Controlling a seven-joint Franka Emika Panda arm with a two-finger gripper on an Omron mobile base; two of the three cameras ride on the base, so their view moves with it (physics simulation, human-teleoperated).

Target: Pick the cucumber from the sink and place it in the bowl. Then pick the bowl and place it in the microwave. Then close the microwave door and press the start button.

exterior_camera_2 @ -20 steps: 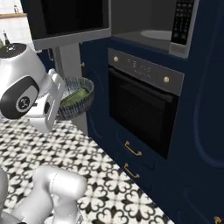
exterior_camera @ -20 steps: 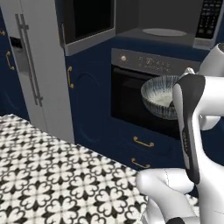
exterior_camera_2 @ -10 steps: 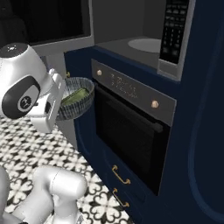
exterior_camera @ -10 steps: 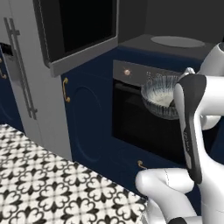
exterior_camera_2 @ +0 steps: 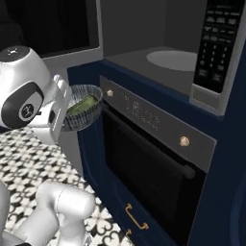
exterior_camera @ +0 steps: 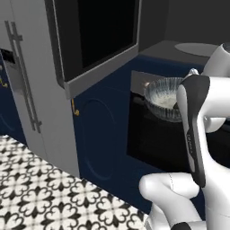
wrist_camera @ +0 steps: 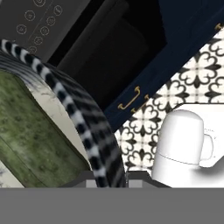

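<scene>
Hand view: the gripper (wrist_camera: 107,177) is clamped on the rim of the bowl (wrist_camera: 83,122), one fingertip on either side of the streaked wall. The cucumber (wrist_camera: 30,131) lies inside the bowl, on its pale floor.

Right base view: the bowl (exterior_camera_2: 85,106) is held in the air, off any worktop, just in front of the oven (exterior_camera_2: 153,163) at the level of its control strip. The cucumber (exterior_camera_2: 82,104) shows green within it. The microwave (exterior_camera_2: 182,53) sits directly above the oven, its cavity exposed, with the pale turntable (exterior_camera_2: 174,59) on its floor and the keypad (exterior_camera_2: 217,38) at the right.

Left base view: the bowl (exterior_camera: 164,99) is carried beside the white arm, below the cavity. The door (exterior_camera: 96,38) stands swung wide to the left, black glass in a grey frame. Patterned black-and-white floor tiles (exterior_camera: 45,197) lie beneath.
</scene>
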